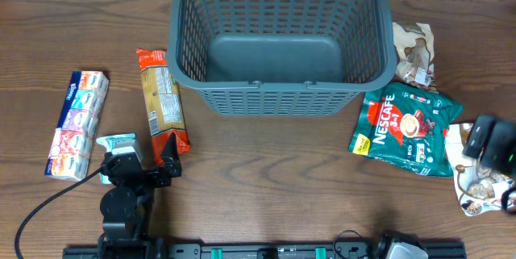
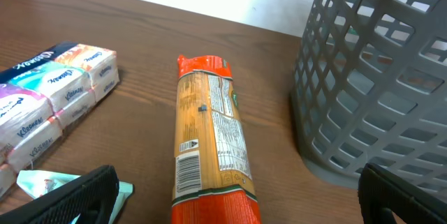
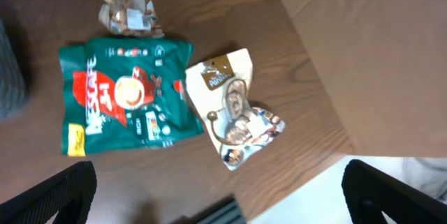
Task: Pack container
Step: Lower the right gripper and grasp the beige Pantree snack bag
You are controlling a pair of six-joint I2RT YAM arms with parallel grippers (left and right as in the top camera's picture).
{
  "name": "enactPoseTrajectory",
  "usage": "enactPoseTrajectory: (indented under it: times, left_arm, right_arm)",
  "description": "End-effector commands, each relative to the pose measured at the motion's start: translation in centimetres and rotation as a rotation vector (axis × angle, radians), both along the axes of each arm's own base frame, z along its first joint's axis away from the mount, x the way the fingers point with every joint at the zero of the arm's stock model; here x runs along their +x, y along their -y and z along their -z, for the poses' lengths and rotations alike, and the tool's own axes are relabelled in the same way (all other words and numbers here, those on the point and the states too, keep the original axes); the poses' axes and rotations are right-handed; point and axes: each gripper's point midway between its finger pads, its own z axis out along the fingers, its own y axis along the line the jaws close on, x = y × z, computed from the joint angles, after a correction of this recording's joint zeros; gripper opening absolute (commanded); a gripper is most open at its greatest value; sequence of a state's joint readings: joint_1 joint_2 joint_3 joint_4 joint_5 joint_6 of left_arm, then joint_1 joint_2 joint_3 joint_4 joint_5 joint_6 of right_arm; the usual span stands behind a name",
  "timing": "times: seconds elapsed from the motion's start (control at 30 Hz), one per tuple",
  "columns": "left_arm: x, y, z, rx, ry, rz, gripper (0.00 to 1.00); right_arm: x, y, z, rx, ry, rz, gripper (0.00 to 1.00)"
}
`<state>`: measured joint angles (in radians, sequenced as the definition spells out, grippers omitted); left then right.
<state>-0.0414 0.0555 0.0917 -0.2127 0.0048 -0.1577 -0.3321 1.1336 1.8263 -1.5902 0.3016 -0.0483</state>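
Container: dark grey plastic, slotted lattice walls, solid floor, thick rim; set at the middle of the far edge.
Green packet: "NESCAFÉ 3in1" is read.
Tissue pack: "Kleenex" is read.
Left gripper: fingers are spread apart.
Right gripper: fingers are spread apart.

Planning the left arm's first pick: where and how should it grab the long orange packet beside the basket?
Take the orange packet across its narrow width, near the middle, coming straight down from above. It lies flat, lengthwise ahead of the open left pincer, both long edges free; the basket stands apart on its right.
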Motion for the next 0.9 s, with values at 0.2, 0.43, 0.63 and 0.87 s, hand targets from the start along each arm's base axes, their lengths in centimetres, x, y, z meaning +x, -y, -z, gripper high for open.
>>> enactPoseTrajectory:
  times: [0.2,0.43,0.63,0.87]
  left_arm:
    - [-0.1,0.2,1.4,-0.006,-0.034,0.011,0.99]
    - [-0.1,0.2,1.4,-0.007,-0.034,0.011,0.99]
    - [-0.1,0.2,1.4,-0.006,-0.034,0.011,0.99]
    - [-0.1,0.2,1.4,-0.006,-0.035,0.011,0.99]
  right_arm:
    - [3.3,2.9,4.3,0.283,-0.023,0.011,0.99]
    - [2.4,6.3,10.1,0.376,-0.141,0.130,0.99]
    - [3.2,8.4,12.9,0.373,-0.152,0.146,0.99]
    - [6.4,11.7,14.2,0.257,-0.162,-0.006,0.99]
